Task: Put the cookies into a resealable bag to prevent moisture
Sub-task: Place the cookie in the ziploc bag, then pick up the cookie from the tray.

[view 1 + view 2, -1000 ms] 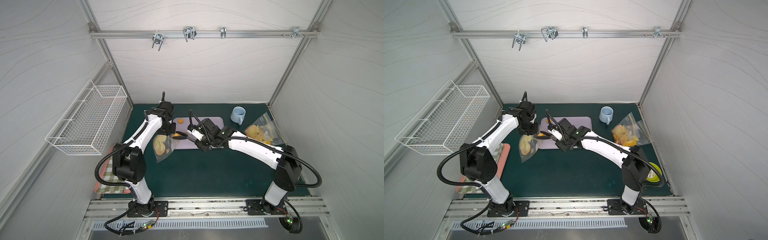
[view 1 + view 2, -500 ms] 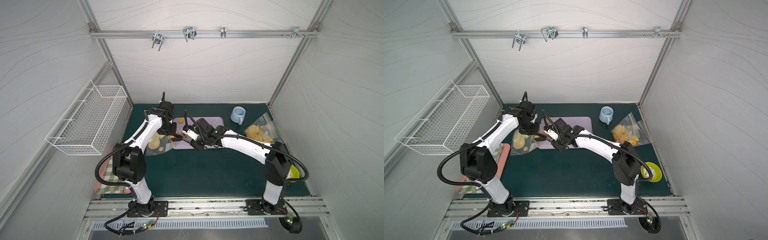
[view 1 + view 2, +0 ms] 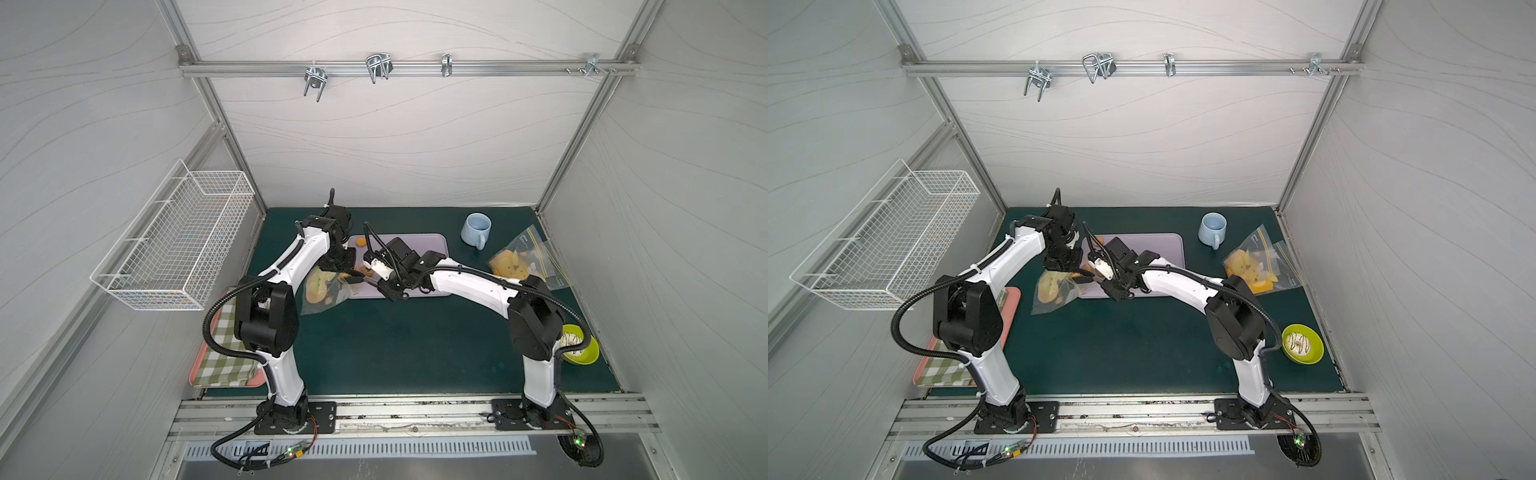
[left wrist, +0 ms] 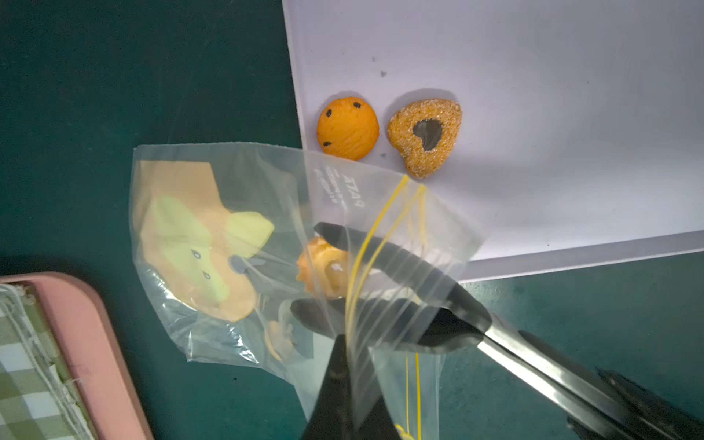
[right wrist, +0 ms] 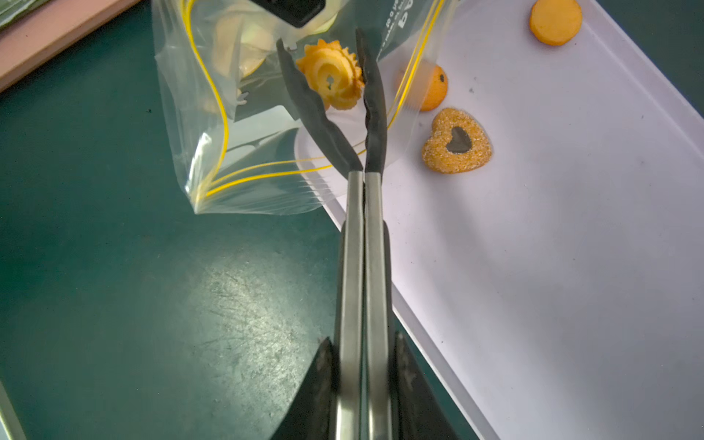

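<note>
A clear resealable bag (image 4: 228, 190) with a yellow zip line hangs at the left edge of the lavender tray (image 4: 533, 114); my left gripper (image 4: 348, 381) is shut on its rim. My right gripper (image 5: 362, 343) is shut on metal tongs (image 5: 362, 228), whose black tips reach into the bag's mouth and pinch a flower-shaped cookie (image 5: 331, 74). On the tray lie a heart cookie (image 5: 457, 141), a dotted orange round cookie (image 4: 347, 127) and a plain round cookie (image 5: 556, 21). Both top views show the bag (image 3: 322, 286) (image 3: 1052, 289) under my left gripper.
A pale blue mug (image 3: 476, 230) stands behind the tray on the right, next to a second clear bag (image 3: 519, 262). A green bowl (image 3: 1302, 343) sits front right. A pink tray with a checked cloth (image 3: 224, 353) lies front left. A wire basket (image 3: 178, 245) hangs on the left wall.
My right arm has carried the tongs and the flower cookie leftward into the bag's mouth. The bag has swung slightly in my left gripper.
</note>
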Available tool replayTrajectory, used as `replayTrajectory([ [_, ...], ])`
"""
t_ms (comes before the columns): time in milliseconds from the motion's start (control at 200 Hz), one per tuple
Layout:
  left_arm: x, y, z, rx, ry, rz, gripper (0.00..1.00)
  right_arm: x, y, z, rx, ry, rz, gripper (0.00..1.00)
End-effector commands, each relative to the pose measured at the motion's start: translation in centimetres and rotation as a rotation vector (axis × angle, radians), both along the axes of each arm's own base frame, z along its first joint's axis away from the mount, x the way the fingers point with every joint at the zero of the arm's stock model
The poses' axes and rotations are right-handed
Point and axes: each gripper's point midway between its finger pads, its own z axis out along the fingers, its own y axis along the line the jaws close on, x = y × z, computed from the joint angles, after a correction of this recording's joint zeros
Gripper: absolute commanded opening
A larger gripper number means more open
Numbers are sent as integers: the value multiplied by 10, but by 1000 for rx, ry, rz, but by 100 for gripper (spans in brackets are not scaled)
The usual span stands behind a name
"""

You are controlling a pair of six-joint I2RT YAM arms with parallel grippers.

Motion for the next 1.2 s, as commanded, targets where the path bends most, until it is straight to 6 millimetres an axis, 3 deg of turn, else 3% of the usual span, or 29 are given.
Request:
replayTrajectory([
  [0, 15, -8, 14, -43, -31, -20, 0, 14, -2, 14, 43, -23, -39, 30],
  [120, 18, -10, 17, -52, -34, -26, 0, 16, -4, 25, 83, -24, -46, 46],
  [220, 18, -8, 16, -50, -35, -22, 0, 15, -5, 32, 96, -26, -45, 50],
  [400, 17, -4, 13, -47, -27, -9, 0, 6, -12, 55, 141, -48, -42, 48],
  [530, 19, -1, 10, -39, -22, -1, 0, -11, -25, 75, 194, -59, -28, 47],
  [795, 20, 12, 5, -18, -10, 35, 0, -44, -76, 107, 304, -116, -105, 46],
  [980, 20, 19, 6, 9, -14, 47, 0, -46, -93, 100, 269, -139, -141, 46],
  [1195, 22, 43, 14, 58, -56, 122, 0, -22, -107, 46, 139, -86, -233, 45],
])
